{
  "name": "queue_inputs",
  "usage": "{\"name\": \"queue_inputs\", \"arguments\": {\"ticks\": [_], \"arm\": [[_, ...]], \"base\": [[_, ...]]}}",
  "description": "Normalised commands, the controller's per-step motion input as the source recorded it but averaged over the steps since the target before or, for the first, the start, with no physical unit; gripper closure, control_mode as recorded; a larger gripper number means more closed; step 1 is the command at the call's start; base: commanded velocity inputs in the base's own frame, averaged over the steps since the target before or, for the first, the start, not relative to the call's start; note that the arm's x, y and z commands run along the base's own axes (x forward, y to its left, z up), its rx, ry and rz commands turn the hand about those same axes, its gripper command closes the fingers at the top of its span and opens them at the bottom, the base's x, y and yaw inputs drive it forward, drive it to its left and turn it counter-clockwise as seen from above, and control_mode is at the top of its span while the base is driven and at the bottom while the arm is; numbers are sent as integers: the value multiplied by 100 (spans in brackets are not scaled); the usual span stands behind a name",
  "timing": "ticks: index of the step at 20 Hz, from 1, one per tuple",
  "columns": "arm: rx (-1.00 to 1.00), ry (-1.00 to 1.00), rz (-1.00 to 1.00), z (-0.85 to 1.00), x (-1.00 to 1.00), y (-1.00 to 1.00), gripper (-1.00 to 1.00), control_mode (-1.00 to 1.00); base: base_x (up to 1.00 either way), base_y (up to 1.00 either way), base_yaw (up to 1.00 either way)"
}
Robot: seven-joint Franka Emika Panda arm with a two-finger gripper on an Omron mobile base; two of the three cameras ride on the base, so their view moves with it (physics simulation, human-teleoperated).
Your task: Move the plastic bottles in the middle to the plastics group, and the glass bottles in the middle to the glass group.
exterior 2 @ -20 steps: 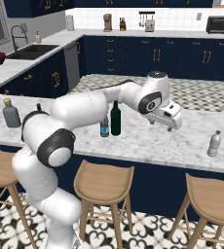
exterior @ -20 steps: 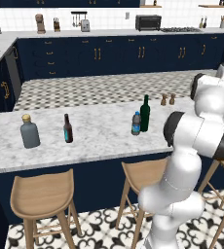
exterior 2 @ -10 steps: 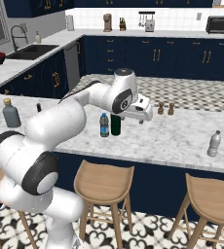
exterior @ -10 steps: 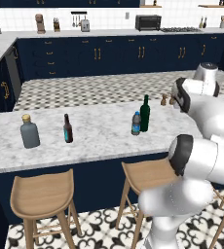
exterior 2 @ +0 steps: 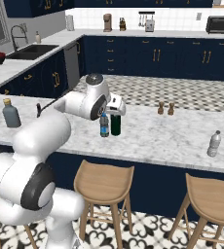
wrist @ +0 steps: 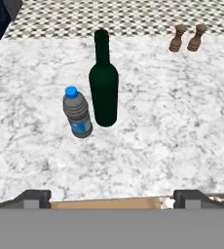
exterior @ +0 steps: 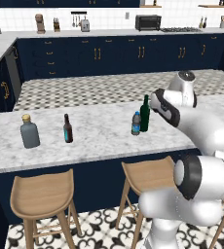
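The green glass bottle (wrist: 103,92) stands upright in the middle of the marble counter (wrist: 172,121), and the small plastic bottle with the blue cap and blue label (wrist: 77,113) stands just beside it, very close, but I cannot tell if they touch. In the hand view both bottles are ahead of the jaws and apart from them; the two dark tips stand wide at the bottom corners and hold nothing. In the right base view the gripper (exterior 2: 115,106) hangs above these two bottles. The second plastic bottle, clear-grey with a grey cap (exterior 2: 213,143), stands alone near the right end of the counter, well apart. The glass group is at the left end: the squat grey flask with a tan stopper (exterior: 29,132) and the small brown bottle (exterior: 67,129), near each other, both upright. Two small brown shakers (wrist: 186,38) stand side by side at the far edge.
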Motion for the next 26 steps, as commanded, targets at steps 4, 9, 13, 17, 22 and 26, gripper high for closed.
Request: {"name": "queue_inputs", "arguments": {"ticks": [4,9,13,17,22,26], "arm": [[-2,-9,3,-5,80,94,-100,-100],[-3,0,-34,0,100,58,-100,-100],[4,0,-51,-18,72,23,-100,-100],[17,6,-5,-2,-25,0,-100,-100],[13,13,0,0,-26,0,-100,-100],[0,32,0,0,43,0,-100,-100]], "base": [[0,0,0],[0,0,0],[0,0,0],[0,0,0],[0,0,0],[0,0,0]]}}
